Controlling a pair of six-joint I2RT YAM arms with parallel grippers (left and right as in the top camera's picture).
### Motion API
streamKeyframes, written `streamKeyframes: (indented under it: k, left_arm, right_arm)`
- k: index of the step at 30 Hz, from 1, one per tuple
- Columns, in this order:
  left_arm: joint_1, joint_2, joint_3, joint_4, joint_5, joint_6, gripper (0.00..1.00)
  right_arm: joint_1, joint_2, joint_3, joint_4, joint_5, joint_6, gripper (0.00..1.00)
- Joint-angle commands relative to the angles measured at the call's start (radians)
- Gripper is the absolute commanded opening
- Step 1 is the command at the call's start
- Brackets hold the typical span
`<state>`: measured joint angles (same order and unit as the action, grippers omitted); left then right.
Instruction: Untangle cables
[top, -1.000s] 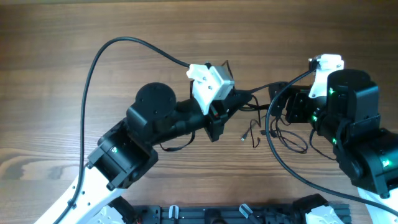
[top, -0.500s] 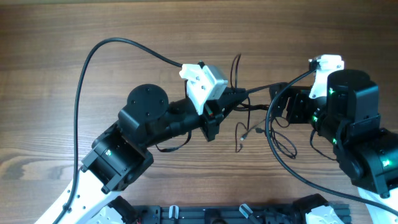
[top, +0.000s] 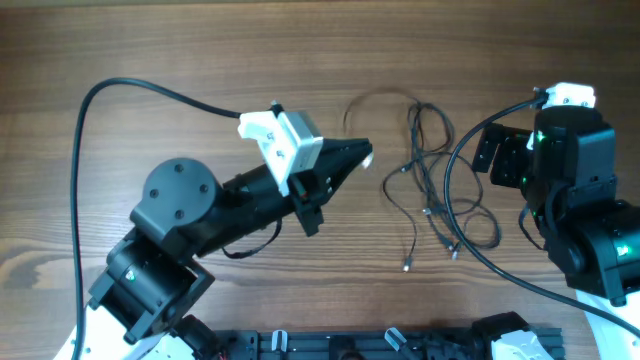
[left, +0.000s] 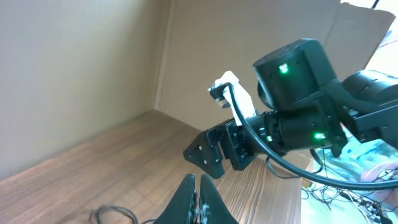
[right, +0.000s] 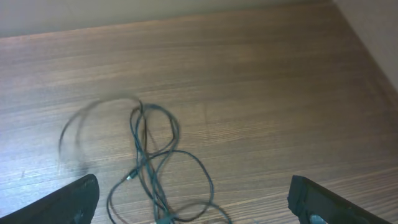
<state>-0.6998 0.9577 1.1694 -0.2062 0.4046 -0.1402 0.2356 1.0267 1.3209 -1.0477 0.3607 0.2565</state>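
Note:
The cables (top: 430, 190) lie as a loose tangle of thin black cords on the wooden table, right of centre, with small plugs at the near ends. One blurred loop (top: 372, 100) arcs off to the upper left. My left gripper (top: 365, 153) is shut, just left of the tangle, with no cord seen between its tips (left: 198, 186). In its wrist view a blurred cord (left: 115, 214) lies below and left of its fingers. My right gripper (top: 485, 160) is wide open at the tangle's right edge. In its wrist view the cables (right: 146, 168) lie on the table between its spread fingers (right: 196, 205).
The left arm's thick black wiring (top: 100, 100) loops over the table's left side. A black rail (top: 350, 345) runs along the front edge. The left wrist view shows the right arm (left: 298, 118) in front of a cardboard wall.
My left gripper has pulled back to the left, away from the tangle. My right gripper has drawn back to the right. The cables have dropped and spread out on the table.

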Motion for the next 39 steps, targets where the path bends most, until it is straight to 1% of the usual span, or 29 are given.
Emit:
streamKeyframes:
  k: [1,2,3,4,5,6,8,10,13,17,18,20,23,26,29,34,35,39]
  left_arm:
    - [0.003,0.002,0.013,-0.018,-0.046,0.006,0.09]
    - [0.003,0.008,0.013,-0.035,-0.073,0.006,0.18]
    - [0.003,0.016,0.013,-0.049,-0.097,0.006,0.22]
    - [0.003,0.032,0.013,-0.067,-0.125,0.005,0.32]
    - [0.003,0.053,0.013,-0.076,-0.138,0.005,0.46]
    - [0.003,0.075,0.013,-0.080,-0.142,0.006,0.53]
    - [0.003,0.138,0.013,-0.077,-0.145,0.006,0.83]
    - [0.003,0.212,0.013,-0.066,-0.145,0.005,0.99]
    - [0.006,0.349,0.013,-0.014,-0.145,-0.018,1.00]
    - [0.045,0.565,0.013,0.103,-0.143,-0.152,1.00]
    - [0.053,0.602,0.013,0.121,-0.136,-0.165,1.00]
    - [0.066,0.678,0.013,0.151,-0.106,-0.164,1.00]
    - [0.080,0.801,0.013,0.172,-0.106,-0.163,1.00]
    - [0.082,0.847,0.013,0.182,-0.105,-0.159,1.00]
    - [0.082,0.874,0.013,0.219,-0.062,-0.156,1.00]
    - [0.080,0.889,0.013,0.257,-0.053,-0.156,0.99]
    - [0.080,0.895,0.013,0.263,-0.053,-0.157,0.94]
    - [0.068,0.921,0.013,0.301,-0.053,-0.157,0.90]
  right_arm:
    - [-0.001,0.002,-0.006,0.000,0.019,-0.016,1.00]
    - [-0.001,0.002,-0.006,-0.001,0.019,-0.012,1.00]
    - [-0.001,0.002,-0.006,-0.003,0.019,-0.008,1.00]
    - [-0.001,0.002,-0.006,-0.005,0.020,0.008,1.00]
    - [-0.001,0.002,-0.006,-0.008,0.020,0.032,1.00]
    - [-0.001,0.002,-0.006,-0.009,0.020,0.050,1.00]
    - [-0.001,0.002,-0.006,-0.017,0.020,0.135,1.00]
    - [-0.001,0.002,-0.006,-0.032,0.024,0.218,1.00]
    - [-0.001,0.002,-0.006,-0.048,0.027,0.262,1.00]
    - [-0.001,0.002,-0.006,-0.064,0.027,0.269,1.00]
    - [-0.001,0.002,-0.006,-0.065,0.023,0.271,1.00]
    - [-0.001,0.002,-0.006,-0.064,0.011,0.275,1.00]
    - [-0.001,0.002,-0.006,-0.054,-0.016,0.296,1.00]
    - [-0.001,0.002,-0.006,-0.029,-0.060,0.294,1.00]
    - [-0.001,0.010,-0.006,0.003,-0.087,0.293,1.00]
    - [-0.001,0.074,-0.006,0.057,-0.213,0.293,1.00]
    - [-0.001,0.105,-0.006,0.069,-0.246,0.293,1.00]
    - [-0.001,0.173,-0.006,0.105,-0.304,0.293,1.00]
